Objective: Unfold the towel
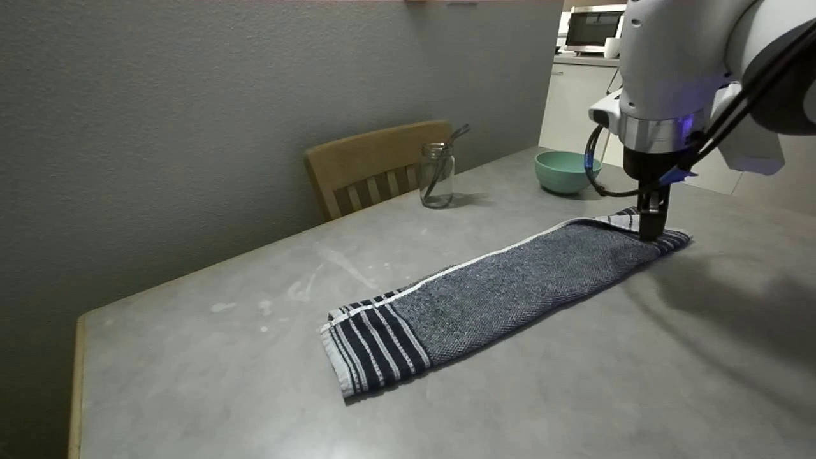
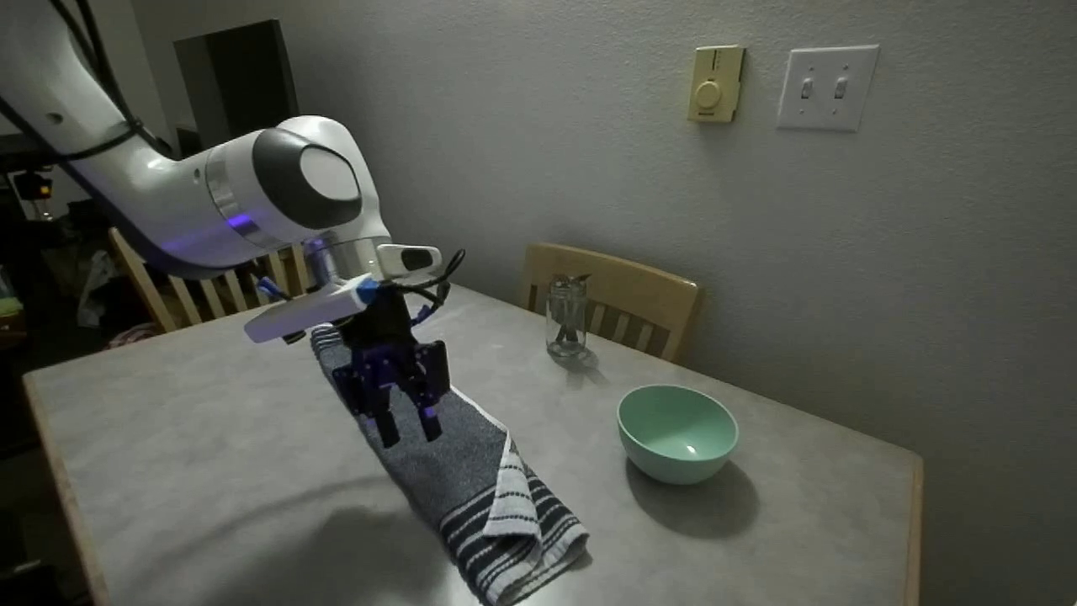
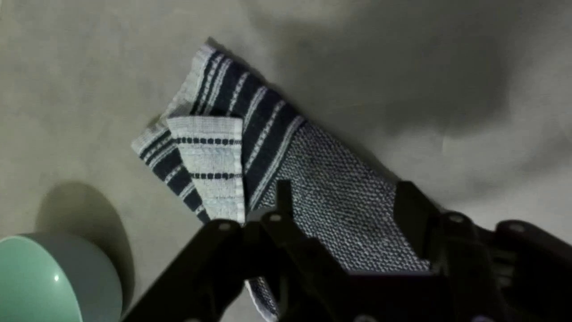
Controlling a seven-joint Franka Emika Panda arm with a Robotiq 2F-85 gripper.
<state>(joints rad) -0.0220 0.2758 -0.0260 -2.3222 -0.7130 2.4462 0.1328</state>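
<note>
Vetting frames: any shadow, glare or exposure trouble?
Wrist view: black two-fingered claw nearly silhouetted; broad shadow beside dark grey-blue striped cloth towel; highlight inside round green bowl. In an exterior view: glare on flat grey tabletop, bottom of frame.

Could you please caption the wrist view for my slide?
Open jaws over the towel, corner folded back, green bowl nearby.

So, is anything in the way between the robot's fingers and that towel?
Nothing visible: the open fingers hang over the towel, with no object between. The bowl and jar stand to one side, apart from it.
</note>
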